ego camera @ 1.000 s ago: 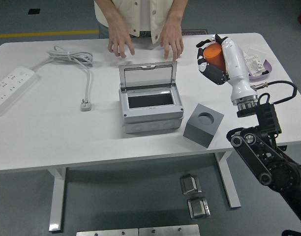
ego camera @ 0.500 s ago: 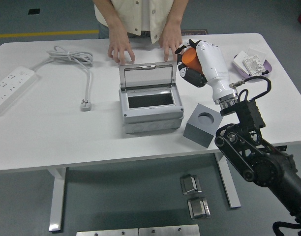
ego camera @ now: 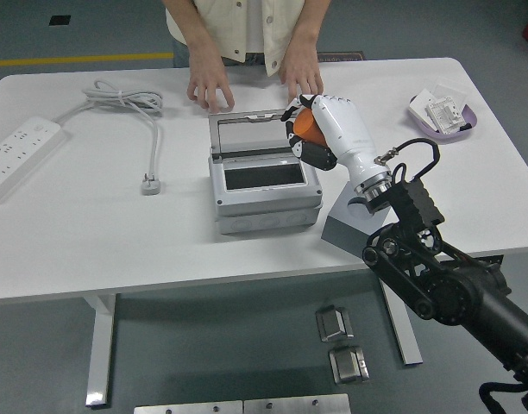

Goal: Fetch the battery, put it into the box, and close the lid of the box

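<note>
My right hand (ego camera: 311, 134), white with black fingers, is shut on an orange cylindrical battery (ego camera: 305, 125). It hovers over the right rear corner of the grey box (ego camera: 264, 191). The box stands mid-table with its clear lid (ego camera: 258, 134) raised upright at the back and its dark inside showing. My left hand is out of view. A person stands at the far side with the fingertips of both hands (ego camera: 210, 86) resting on the table just behind the lid.
A grey block (ego camera: 343, 226) with a round hole sits right of the box, partly hidden by my forearm. A purple dish (ego camera: 465, 122) with white parts lies far right. A white power strip (ego camera: 18, 155) and its cable (ego camera: 126, 102) lie at the left.
My right hand has carried the battery leftward from the table's right side to above the box's right rear corner. The person's hands have stayed nearly still.
</note>
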Tool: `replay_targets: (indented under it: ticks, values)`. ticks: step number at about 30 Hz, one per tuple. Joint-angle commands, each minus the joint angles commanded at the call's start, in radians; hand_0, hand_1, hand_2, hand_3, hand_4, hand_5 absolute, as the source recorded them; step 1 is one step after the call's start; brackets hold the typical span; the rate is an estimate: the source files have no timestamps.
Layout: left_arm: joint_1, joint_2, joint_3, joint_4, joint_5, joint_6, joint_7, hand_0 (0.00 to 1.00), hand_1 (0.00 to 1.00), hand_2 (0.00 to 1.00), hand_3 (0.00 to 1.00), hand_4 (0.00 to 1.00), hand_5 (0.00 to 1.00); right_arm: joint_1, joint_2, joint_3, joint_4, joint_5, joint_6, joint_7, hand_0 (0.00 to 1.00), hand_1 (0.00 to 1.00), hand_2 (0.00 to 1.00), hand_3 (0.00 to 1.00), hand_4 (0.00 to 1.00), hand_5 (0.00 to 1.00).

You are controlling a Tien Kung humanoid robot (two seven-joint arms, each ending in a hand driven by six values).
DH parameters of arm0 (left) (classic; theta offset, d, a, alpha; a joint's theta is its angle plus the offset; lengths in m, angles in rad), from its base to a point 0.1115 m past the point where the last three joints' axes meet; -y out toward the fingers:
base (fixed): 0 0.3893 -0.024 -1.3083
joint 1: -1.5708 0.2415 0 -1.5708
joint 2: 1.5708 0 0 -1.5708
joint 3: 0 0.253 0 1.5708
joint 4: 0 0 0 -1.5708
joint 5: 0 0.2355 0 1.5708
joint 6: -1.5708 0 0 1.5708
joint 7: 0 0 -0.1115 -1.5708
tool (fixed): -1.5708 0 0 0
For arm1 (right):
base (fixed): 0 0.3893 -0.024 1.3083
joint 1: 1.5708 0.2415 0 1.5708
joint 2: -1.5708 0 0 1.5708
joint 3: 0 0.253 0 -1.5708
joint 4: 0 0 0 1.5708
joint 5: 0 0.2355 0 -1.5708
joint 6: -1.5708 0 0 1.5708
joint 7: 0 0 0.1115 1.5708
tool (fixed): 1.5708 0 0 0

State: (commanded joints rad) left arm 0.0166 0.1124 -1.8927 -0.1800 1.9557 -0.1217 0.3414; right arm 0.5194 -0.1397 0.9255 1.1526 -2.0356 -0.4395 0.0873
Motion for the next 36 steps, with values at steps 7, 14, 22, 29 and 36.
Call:
replay_targets:
  ticks: [7,14,22,29,36]
  values:
    - [0.002,0.001,-0.001,0.000,0.004,0.004,0.005,0.626,0.620,0.595,0.636,0.693,0.158,0.004,0.000,0.006,-0.012,0.028,0.021,-0.007,0.195,0.217,0.396,0.483,0.313,0.002]
    - [0.005,0.000,-0.009,0.000,0.031,0.027,0.028,0.626,0.620,0.595,0.635,0.694,0.161,0.014,-0.009,0.011,-0.025,0.042,0.075,-0.045,0.195,0.217,0.397,0.485,0.313,0.002]
    - [0.002,-0.001,-0.010,0.000,0.032,0.032,0.028,0.625,0.620,0.596,0.635,0.695,0.160,0.068,-0.073,-0.075,-0.022,-0.099,0.233,-0.158,0.197,0.218,0.398,0.485,0.316,0.002]
    - [0.004,0.001,-0.007,0.000,0.029,0.029,0.029,0.625,0.619,0.596,0.636,0.698,0.160,0.144,-0.125,-0.188,-0.015,-0.092,0.292,-0.177,0.212,0.228,0.413,0.498,0.322,0.002]
    - [-0.002,0.001,-0.006,0.000,0.034,0.027,0.026,0.624,0.620,0.597,0.634,0.699,0.162,0.199,-0.095,-0.248,-0.032,-0.056,0.274,-0.162,0.211,0.226,0.413,0.498,0.322,0.002]
